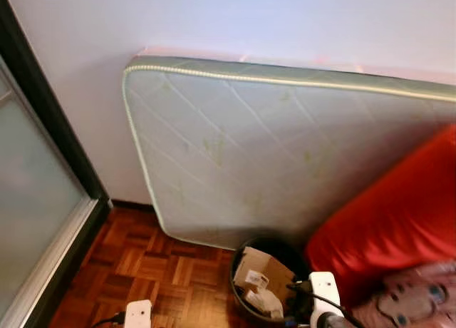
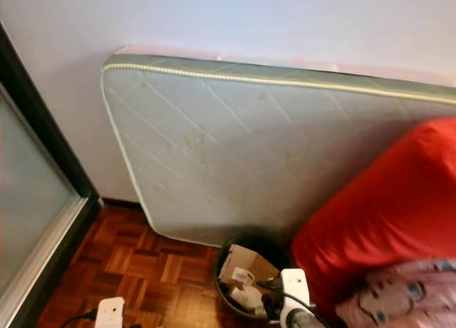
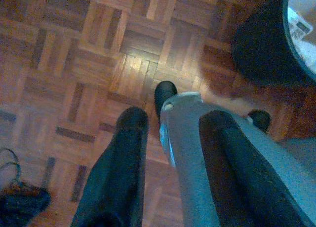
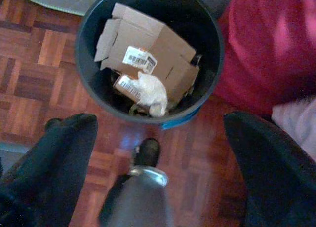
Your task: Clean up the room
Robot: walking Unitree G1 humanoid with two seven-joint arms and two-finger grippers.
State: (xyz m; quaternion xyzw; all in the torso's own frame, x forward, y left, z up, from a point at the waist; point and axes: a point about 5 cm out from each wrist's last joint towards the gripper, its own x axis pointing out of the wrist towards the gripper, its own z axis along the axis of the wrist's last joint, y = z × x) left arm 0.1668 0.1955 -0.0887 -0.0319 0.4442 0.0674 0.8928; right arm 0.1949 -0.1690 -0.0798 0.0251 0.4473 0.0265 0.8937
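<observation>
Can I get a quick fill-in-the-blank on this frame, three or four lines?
1. The mattress stands on edge, leaning against the ____.
2. The cardboard box lies inside the black ____.
3. The cushion beside the bin is coloured ____.
4. The right claw hangs over the bin with its fingers ____.

Missing words: wall; bin; red; open

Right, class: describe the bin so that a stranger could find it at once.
Start at the pale green quilted mattress leaning on the wall. At its lower edge, on the parquet floor beside the red cushion, stands a round black bin. It alone holds flattened brown cardboard with barcode labels.
</observation>
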